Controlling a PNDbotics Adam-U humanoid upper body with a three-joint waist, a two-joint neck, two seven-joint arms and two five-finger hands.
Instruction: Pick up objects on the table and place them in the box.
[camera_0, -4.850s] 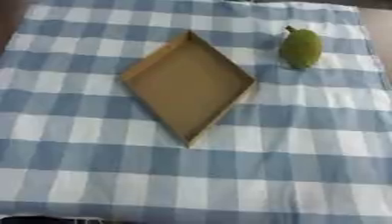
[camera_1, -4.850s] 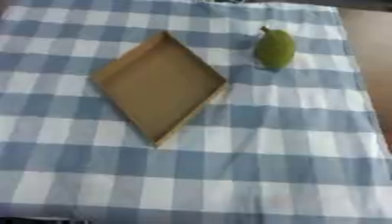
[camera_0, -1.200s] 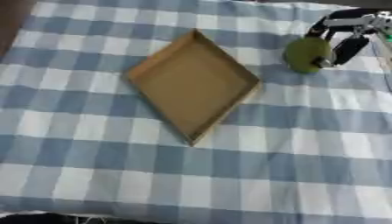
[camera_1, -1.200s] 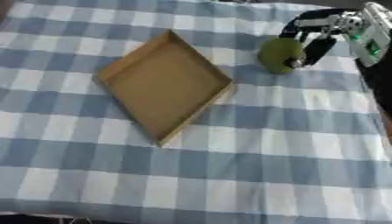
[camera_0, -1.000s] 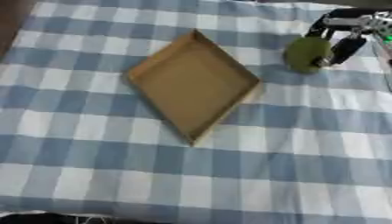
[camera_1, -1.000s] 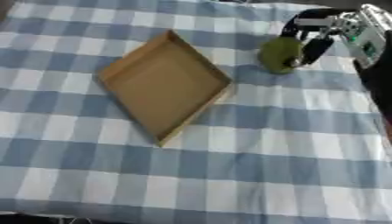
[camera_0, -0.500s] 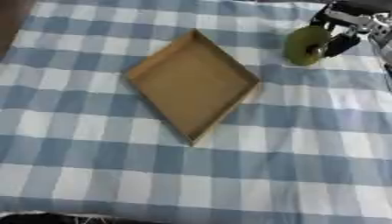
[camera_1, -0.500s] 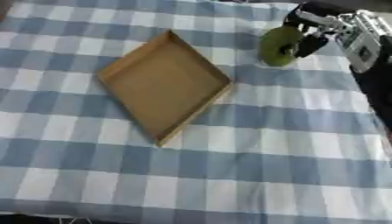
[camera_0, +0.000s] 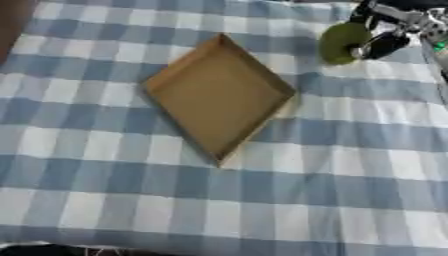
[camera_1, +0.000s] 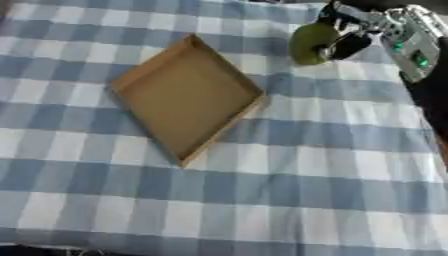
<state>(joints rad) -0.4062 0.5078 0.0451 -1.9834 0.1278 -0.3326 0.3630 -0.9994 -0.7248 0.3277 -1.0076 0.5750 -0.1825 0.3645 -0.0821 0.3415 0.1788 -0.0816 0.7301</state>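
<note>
The right hand (camera_1: 354, 35), absent from the frame at first, came in from the upper right corner and reached the green fruit (camera_1: 311, 43) lying on the bench (camera_1: 332, 165). Its fingers (camera_1: 343, 46) curled round the fruit's right side. Over the last second, hand and fruit climbed a little toward the top edge of the frame. The fruit, first lying lengthwise with its stem end up, showed a rounder face.

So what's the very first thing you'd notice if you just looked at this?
The green pear-like fruit at the far right, with the robot's right hand curled round it. Next, the flat brown cardboard box, lying cornerwise and empty in the middle of the blue-and-white checked cloth.
</note>
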